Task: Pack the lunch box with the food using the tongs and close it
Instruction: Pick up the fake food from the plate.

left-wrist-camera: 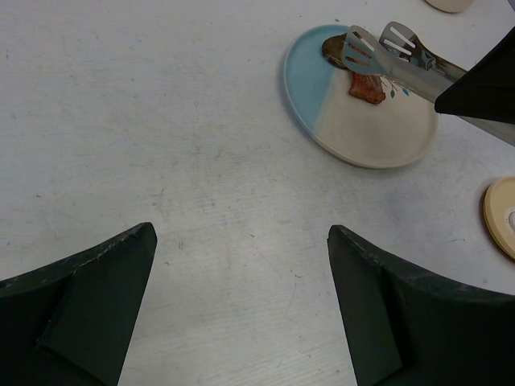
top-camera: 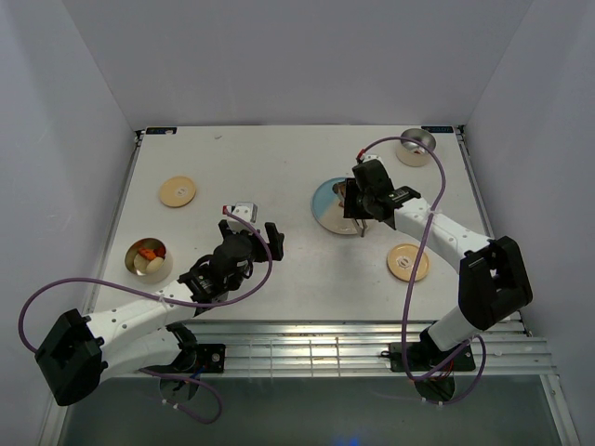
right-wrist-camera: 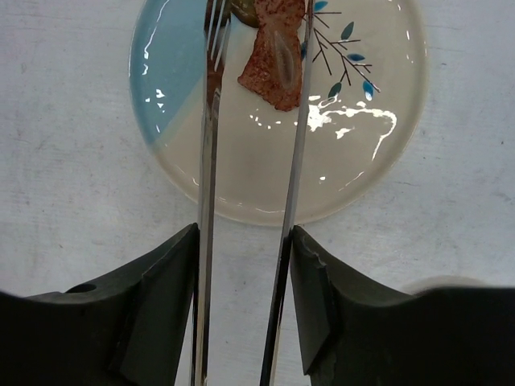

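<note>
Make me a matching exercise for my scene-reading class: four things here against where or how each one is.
Things:
1. tongs
2. left gripper
3. reddish-brown food piece
4. metal bowl

Place or state:
a. on the plate
b. far right corner of the table
c. open above the table
d. gripped by the right gripper

Pairs: 1-d, 2-c, 3-a, 4-b.

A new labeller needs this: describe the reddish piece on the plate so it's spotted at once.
Find the blue-and-white plate right of the table's centre, under the right gripper. The tongs reach across it; the piece lies between their two arms. It is flat and reddish-brown, unlike the darker, rounder lump beside it.
</note>
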`<act>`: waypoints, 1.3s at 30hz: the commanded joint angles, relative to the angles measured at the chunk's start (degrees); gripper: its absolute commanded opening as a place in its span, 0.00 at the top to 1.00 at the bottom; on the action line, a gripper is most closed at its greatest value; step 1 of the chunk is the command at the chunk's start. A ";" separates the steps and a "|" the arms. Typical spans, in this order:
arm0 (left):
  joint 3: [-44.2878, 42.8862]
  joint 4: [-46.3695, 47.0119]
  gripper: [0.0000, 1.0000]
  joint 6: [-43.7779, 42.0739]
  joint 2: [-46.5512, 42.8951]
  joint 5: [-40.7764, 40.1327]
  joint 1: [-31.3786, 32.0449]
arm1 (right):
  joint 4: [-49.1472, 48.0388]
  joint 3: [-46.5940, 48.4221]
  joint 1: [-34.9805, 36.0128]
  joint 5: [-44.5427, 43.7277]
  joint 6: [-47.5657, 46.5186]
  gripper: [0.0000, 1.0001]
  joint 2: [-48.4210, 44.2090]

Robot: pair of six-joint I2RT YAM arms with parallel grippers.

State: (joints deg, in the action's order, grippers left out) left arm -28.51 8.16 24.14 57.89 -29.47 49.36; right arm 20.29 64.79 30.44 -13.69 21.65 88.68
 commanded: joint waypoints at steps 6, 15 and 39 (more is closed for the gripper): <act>-0.93 0.45 0.02 -0.50 0.21 -0.94 0.29 | -2.54 -1.51 -0.03 -0.28 1.03 0.45 -0.09; -0.84 0.36 0.02 -0.59 -0.06 -0.94 0.29 | -3.33 -2.39 -0.11 0.25 1.11 0.45 0.70; -0.76 0.27 0.02 -0.41 -0.58 -1.11 0.29 | -1.84 -2.92 -0.11 -0.63 0.85 0.72 -3.87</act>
State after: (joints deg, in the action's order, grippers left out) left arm -28.51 8.14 23.99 57.95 -29.61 49.36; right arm 19.40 61.95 30.44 -13.37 23.40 88.16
